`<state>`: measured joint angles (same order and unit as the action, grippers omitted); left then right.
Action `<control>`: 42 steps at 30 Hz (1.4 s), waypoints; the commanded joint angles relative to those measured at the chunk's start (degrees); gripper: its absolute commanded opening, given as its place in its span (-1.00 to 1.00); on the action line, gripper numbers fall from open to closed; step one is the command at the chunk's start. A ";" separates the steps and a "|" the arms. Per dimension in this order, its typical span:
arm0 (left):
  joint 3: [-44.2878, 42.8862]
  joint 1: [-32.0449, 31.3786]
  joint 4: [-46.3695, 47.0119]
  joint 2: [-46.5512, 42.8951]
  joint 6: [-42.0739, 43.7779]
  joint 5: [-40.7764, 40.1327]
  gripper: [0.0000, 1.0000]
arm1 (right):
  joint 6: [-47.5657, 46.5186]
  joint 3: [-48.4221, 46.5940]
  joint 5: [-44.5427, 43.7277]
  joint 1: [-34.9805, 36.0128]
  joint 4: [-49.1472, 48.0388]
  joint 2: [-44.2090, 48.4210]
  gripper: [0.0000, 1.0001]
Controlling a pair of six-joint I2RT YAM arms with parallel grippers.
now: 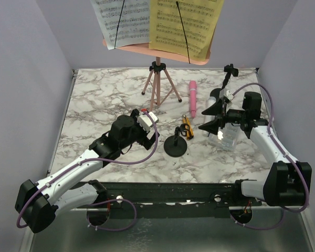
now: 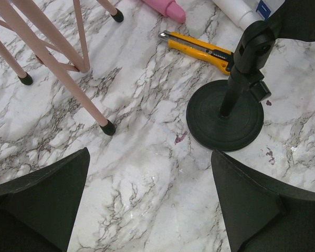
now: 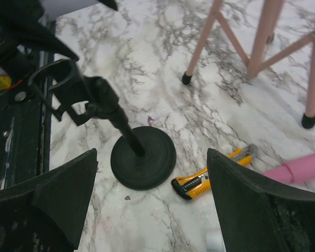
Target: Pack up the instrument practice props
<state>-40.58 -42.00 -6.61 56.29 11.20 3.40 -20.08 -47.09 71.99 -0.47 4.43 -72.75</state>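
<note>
Plainly, nothing is packed yet. The music rack (image 1: 147,51) stands at the table's 12 o'clock on its pink tripod (image 1: 157,84), with the white page (image 1: 123,21) and the yellow page (image 1: 186,23) propped side by side on its ledge. The job looks to be opening with the nearer mic mount (image 1: 175,146), upright on its round base near the middle of the marble table (image 1: 105,100). Both arms face it. The left gripper (image 2: 149,205) hangs well above the table at about the mount's 10 o'clock, fingers spread wide with only bare marble between them. The right gripper (image 3: 152,205), off at 2 o'clock, is just as slack and empty. I'd guess that spread is meant for the thin stem, since the wide flat base gives fingers nothing to bite. The yellow-and-black cutter (image 1: 187,127) lies just beside the base at 1 o'clock — close enough for a careless approach to nudge it — and the pink microphone (image 1: 192,97) lies flat beyond it. A second mount (image 1: 228,76) stands toward the table's 2 o'clock.
</note>
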 commanded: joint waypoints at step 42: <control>0.63 0.23 -1.56 0.09 1.10 -0.88 0.98 | -69.08 -24.48 11.27 20.86 55.52 -35.49 0.33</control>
<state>-40.56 -42.00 -7.53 56.97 11.68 3.18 -89.91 -69.52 84.62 18.79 59.57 -106.43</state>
